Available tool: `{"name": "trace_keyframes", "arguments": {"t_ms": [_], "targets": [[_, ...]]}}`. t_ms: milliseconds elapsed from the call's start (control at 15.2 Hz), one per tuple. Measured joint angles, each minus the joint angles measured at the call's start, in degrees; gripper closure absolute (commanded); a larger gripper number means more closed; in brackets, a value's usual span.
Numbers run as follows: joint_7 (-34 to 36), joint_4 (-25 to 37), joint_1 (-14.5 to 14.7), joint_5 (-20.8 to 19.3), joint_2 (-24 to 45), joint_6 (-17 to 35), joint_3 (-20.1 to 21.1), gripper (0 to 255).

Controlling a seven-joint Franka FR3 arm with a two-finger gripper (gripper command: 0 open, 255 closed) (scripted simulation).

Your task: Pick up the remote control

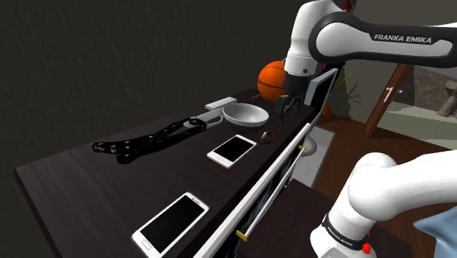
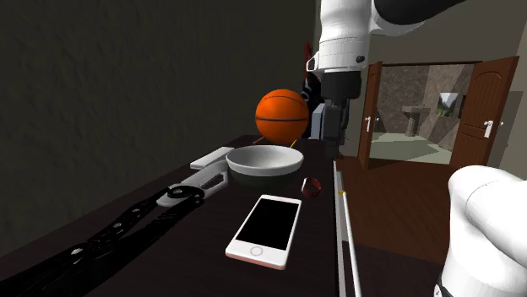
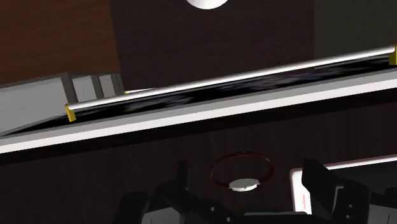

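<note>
The remote control (image 1: 221,102) is a flat light-grey bar lying at the back of the dark table, just behind a grey bowl (image 1: 245,113); it also shows beside the bowl (image 2: 211,157). My black gripper (image 1: 285,102) hangs above the table's front edge, to the shoulder view's right of the bowl and apart from the remote. In the second exterior view the gripper (image 2: 325,135) sits in front of the orange basketball. In the wrist view the gripper (image 3: 248,191) is open with nothing between its fingers, and a small red ring (image 3: 242,170) lies below it.
An orange basketball (image 1: 271,79) stands behind the bowl. Two white phones (image 1: 232,149) (image 1: 171,222) lie on the table, and a long black jointed tool (image 1: 150,139) stretches to the shoulder view's left. A silver drawer rail (image 3: 222,83) runs along the table's front.
</note>
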Motion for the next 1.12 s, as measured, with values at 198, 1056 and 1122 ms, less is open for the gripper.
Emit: {"name": "trace_keyframes", "arguments": {"t_ms": [198,1056,1122], "targets": [[2.5,1.7,-0.7,0.6,2.9,1.2,0.9,0],[28.9,22.0,-7.6,1.5,32.3,10.2,7.2,0],[31.0,24.3,-7.9,1.3,34.6,10.2,7.5,0]]}}
